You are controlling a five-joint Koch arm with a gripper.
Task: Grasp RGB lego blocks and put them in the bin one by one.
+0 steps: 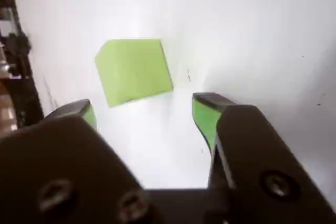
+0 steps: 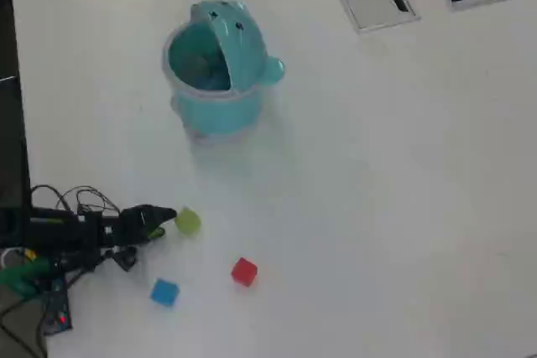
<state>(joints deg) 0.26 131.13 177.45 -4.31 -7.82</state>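
— Three blocks are seen on the white bench (image 2: 377, 207); where is the teal bin (image 2: 220, 69) placed?

— Well apart, farther up the overhead view. The gripper (image 1: 144, 111) is held with jaws apart, just short of the yellow-green block (image 1: 134, 70). The red block (image 2: 244, 272) and blue block (image 2: 164, 292) are left nearby.

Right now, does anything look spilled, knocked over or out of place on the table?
Nothing stands out. The bin stands upright, and the red, blue and yellow-green blocks lie apart on the table; the tool is open just short of the yellow-green one.
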